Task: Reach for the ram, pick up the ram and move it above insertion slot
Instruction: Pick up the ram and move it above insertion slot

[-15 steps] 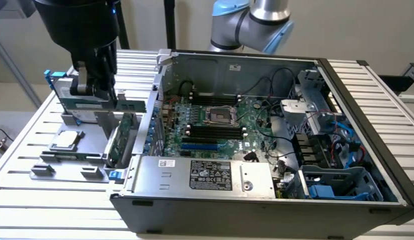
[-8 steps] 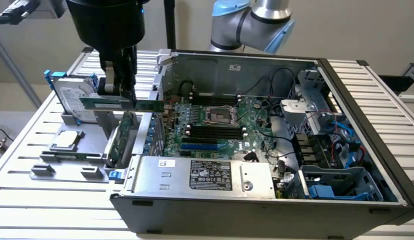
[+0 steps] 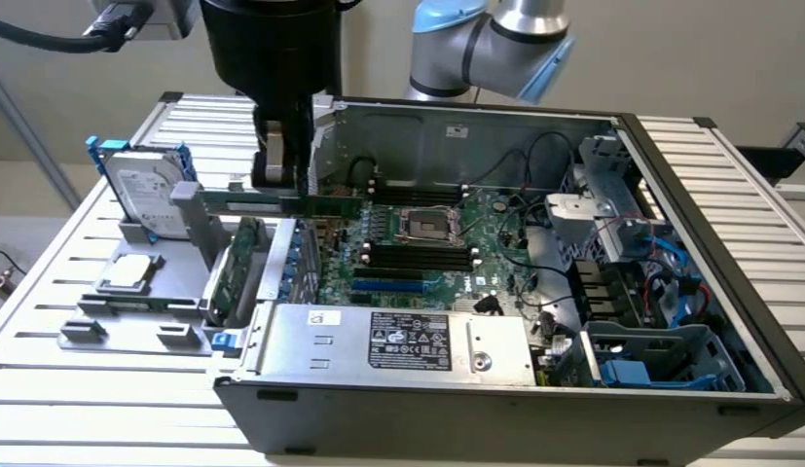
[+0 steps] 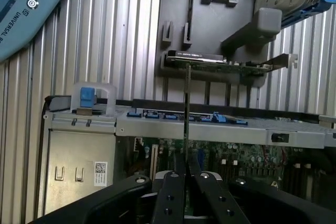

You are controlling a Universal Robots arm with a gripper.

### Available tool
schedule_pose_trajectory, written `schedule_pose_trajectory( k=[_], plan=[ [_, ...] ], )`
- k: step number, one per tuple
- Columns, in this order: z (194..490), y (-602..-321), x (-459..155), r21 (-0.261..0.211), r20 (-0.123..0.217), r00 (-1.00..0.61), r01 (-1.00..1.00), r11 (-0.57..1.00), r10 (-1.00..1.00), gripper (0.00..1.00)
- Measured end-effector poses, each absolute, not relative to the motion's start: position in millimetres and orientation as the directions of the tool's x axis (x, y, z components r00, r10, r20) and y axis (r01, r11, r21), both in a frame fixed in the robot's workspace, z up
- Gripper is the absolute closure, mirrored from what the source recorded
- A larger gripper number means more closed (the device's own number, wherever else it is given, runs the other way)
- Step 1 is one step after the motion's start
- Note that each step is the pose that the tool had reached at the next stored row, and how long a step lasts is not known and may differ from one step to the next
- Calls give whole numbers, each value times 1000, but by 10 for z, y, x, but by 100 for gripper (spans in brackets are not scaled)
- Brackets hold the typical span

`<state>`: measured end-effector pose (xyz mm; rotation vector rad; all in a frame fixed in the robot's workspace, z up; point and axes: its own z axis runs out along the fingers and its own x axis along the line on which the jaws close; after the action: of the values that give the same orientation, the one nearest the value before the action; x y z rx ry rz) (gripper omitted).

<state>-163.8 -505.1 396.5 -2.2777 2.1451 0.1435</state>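
In the exterior view your slatted metal counter (image 3: 64, 321) carries an open computer case (image 3: 506, 389) before a plain wall. There is free counter at the exterior view's left around the grey parts holder (image 3: 142, 292). Your hand (image 3: 282, 180) hangs over the case's left edge, clenched on the ram (image 3: 285, 202), a thin green stick lifted level above the motherboard, left of the black insertion slot (image 3: 409, 255).

In the wrist view the fingers (image 4: 176, 192) pinch the ram (image 4: 187, 108) edge-on, a narrow green blade over the case wall.
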Motion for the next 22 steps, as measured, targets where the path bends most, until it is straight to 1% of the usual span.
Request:
schedule_pose_trajectory(
  k=[7, 22],
  plan=[
    [3962, -5021, -1351, 56, -72, 58, -997, -62, -996, 86],
    [3928, -4622, -936, 57, -50, 58, -997, -60, -997, 86]
  ],
)
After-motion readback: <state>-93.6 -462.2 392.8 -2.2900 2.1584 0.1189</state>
